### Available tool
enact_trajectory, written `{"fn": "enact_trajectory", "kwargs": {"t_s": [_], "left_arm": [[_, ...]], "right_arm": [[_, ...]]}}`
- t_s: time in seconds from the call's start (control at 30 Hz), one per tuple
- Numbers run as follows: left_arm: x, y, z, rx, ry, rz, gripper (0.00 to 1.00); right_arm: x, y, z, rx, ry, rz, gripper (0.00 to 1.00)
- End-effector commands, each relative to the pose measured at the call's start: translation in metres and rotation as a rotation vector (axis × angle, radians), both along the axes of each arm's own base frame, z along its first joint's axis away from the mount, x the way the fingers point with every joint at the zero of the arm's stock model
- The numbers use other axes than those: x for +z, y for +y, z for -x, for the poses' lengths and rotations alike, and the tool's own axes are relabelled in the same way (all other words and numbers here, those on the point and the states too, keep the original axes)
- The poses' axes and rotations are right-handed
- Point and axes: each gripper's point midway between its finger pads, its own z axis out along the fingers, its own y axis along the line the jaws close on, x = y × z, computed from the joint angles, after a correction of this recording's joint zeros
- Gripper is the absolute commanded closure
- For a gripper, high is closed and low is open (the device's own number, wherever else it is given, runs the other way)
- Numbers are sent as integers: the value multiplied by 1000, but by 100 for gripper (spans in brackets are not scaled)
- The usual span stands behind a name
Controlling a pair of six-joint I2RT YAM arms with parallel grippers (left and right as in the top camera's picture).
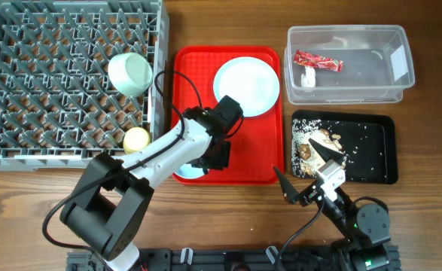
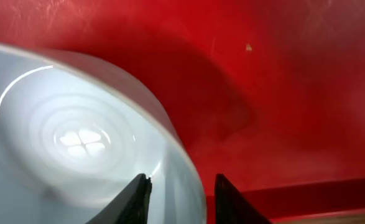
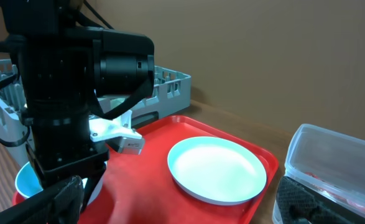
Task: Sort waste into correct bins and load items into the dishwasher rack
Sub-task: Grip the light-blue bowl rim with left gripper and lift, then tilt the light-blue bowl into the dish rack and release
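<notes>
The pale-blue bowl (image 2: 76, 143) sits at the front left corner of the red tray (image 1: 228, 143); it also shows in the overhead view (image 1: 189, 172) and the right wrist view (image 3: 28, 180). My left gripper (image 2: 182, 199) straddles its rim, one finger inside and one outside, closing on the wall. The pale-blue plate (image 1: 245, 86) lies at the back of the red tray. My right gripper (image 1: 307, 172) is open and empty near the black tray (image 1: 371, 150). The mint-green bowl (image 1: 130, 73) and yellow cup (image 1: 136, 139) are in the grey rack (image 1: 55, 90). The fork and spoon are out of view.
The clear tub (image 1: 356, 83) at the back right holds the red wrapper (image 1: 317, 62) and a white scrap. Food scraps (image 1: 315, 144) and crumbs lie in the black tray. The left arm's cable loops over the red tray's left side.
</notes>
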Motion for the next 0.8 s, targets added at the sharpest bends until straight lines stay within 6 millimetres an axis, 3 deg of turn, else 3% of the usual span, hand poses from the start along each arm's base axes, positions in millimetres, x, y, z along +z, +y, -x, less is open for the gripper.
{"fn": "enact_trajectory", "kwargs": {"t_s": [0.0, 0.13, 0.3, 0.4, 0.5, 0.6, 0.7, 0.77], "left_arm": [[8, -11, -1, -9, 6, 41, 78], [8, -9, -8, -16, -37, 16, 96], [17, -11, -8, -18, -43, 27, 96], [57, -31, -12, -79, -84, 154, 96], [118, -39, -26, -142, -204, 284, 96], [176, -16, -40, -100, -334, 363, 96], [211, 13, -42, -65, -383, 478, 96], [224, 33, -42, -49, -383, 552, 96]], "right_arm": [[0, -1, -1, -9, 6, -9, 0], [0, -1, -1, -9, 6, -9, 0], [0, -1, -1, -9, 7, -10, 0], [0, -1, -1, -8, 7, -10, 0], [0, -1, -1, -9, 7, -10, 0], [0, -1, -1, -9, 7, -10, 0], [0, -1, -1, -9, 6, -9, 0], [0, -1, -1, -8, 6, -9, 0]]}}
